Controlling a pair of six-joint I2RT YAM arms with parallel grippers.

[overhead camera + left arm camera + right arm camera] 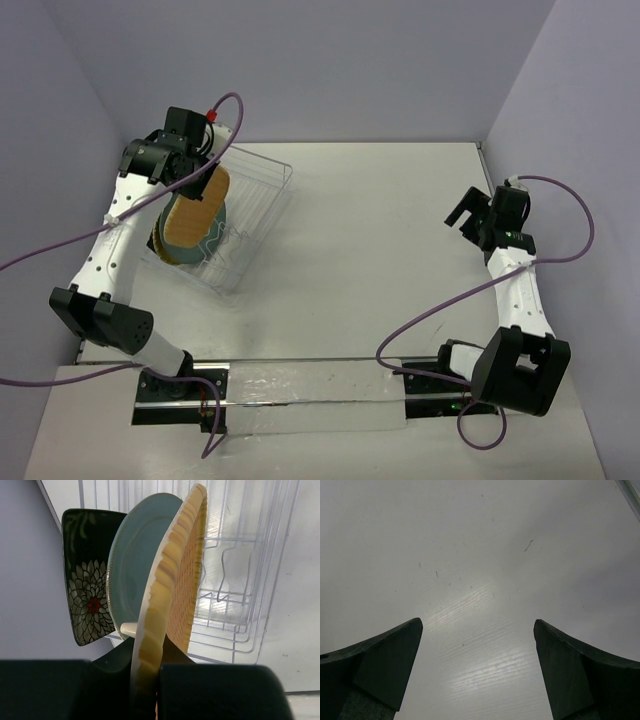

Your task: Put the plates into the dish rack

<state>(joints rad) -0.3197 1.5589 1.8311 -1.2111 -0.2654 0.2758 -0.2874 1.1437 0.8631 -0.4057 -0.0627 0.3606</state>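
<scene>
My left gripper (pixel 203 176) (pixel 150 655) is shut on the rim of the orange-yellow woven plate (pixel 193 215) (pixel 186 580) and holds it on edge inside the clear wire dish rack (pixel 262 190) (pixel 240 580). Behind it, the teal-grey round plate (pixel 214 238) (pixel 134 565) stands on edge in the rack. The black square plate with white-red flowers (pixel 87 597) stands behind that. My right gripper (pixel 466 214) (pixel 477 624) is open and empty over the bare table at the right.
The rack sits at the table's far left, close to the left wall (pixel 60 150). The right half of the rack (pixel 230 610) holds no plates. A rail (pixel 300 395) runs along the near edge between the arm bases.
</scene>
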